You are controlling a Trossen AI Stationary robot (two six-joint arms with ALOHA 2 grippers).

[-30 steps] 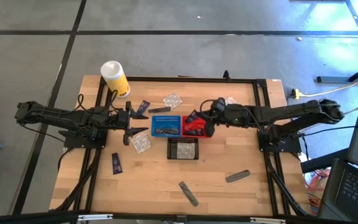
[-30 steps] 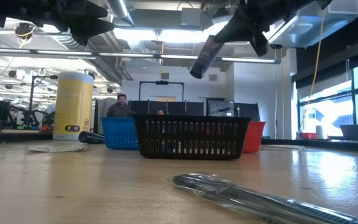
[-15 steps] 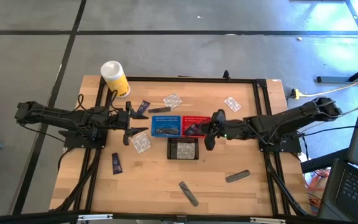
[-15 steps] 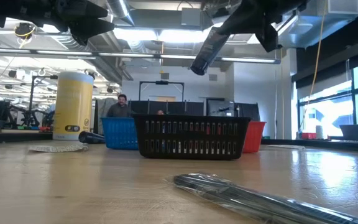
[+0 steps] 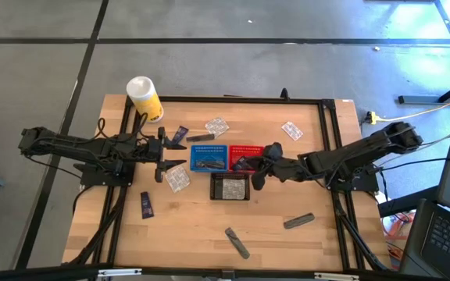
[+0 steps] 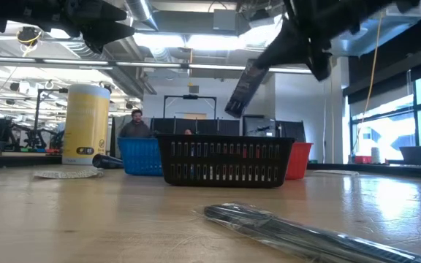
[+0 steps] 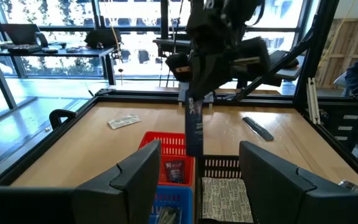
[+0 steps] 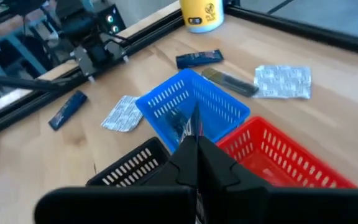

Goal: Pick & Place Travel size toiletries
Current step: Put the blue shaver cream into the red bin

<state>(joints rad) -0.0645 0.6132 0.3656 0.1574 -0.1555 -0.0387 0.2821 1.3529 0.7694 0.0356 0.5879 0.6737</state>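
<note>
My right gripper (image 5: pixel 254 166) is shut on a dark navy sachet (image 7: pixel 193 127), one of the travel size toiletries. It holds the sachet in the air over the red basket (image 5: pixel 247 150) and the black basket (image 5: pixel 230 187). My left gripper (image 5: pixel 165 157) waits open and level, left of the blue basket (image 5: pixel 208 158), with nothing between its fingers. Other toiletries lie flat on the table: navy sachets (image 5: pixel 180 133) (image 5: pixel 146 204), grey tubes (image 5: pixel 200 138) (image 5: pixel 298 221) (image 5: pixel 237 243) and clear packets (image 5: pixel 216 125) (image 5: pixel 291 129) (image 5: pixel 177 178). My right gripper pinches the sachet's upper end (image 6: pixel 256 67) between its two shut fingers (image 8: pixel 185 155). The fingers slant down from the table's right side. The sachet hangs tilted below them, clear of the baskets.
A tall white-and-yellow canister (image 5: pixel 144 97) stands at the table's far left corner. The red basket (image 7: pixel 169 146) holds a small item. A black frame rail (image 5: pixel 330 133) runs along the table's sides. People show in the room beyond the table in the low view.
My right gripper has swung toward the table's near edge and sunk a little, rolling as it went. It has carried the sachet from the red basket's far left corner to over the red and black baskets. The sachet hangs lower now.
</note>
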